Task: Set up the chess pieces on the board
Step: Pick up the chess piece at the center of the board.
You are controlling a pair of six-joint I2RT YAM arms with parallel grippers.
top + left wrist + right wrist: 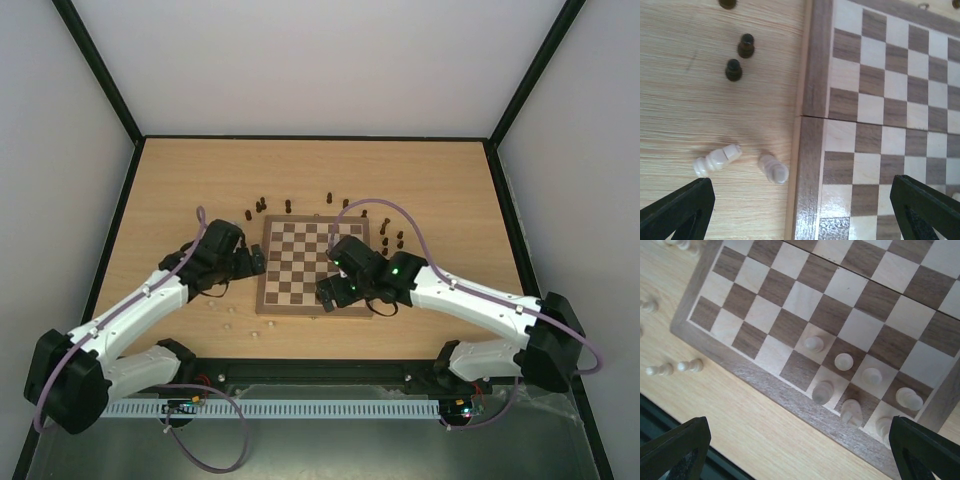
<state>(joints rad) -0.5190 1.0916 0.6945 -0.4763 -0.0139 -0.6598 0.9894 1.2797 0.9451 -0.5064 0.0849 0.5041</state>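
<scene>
The board [300, 262] lies mid-table; it also shows in the left wrist view [812, 100] and the right wrist view [765, 385]. My left gripper [256, 262] is open and empty at the board's left edge, above two cream pieces [773, 168] lying on the table beside the border. My right gripper [331, 292] is open and empty over the board's near right corner, where several cream pieces [843, 361] stand on squares in two rows. Dark pieces [262, 205] stand on the table beyond the board.
More dark pieces [392, 240] stand right of the board. Loose cream pieces [229, 310] lie on the table near the board's front left, also in the right wrist view [675, 368]. The table's front edge [660, 420] is close below.
</scene>
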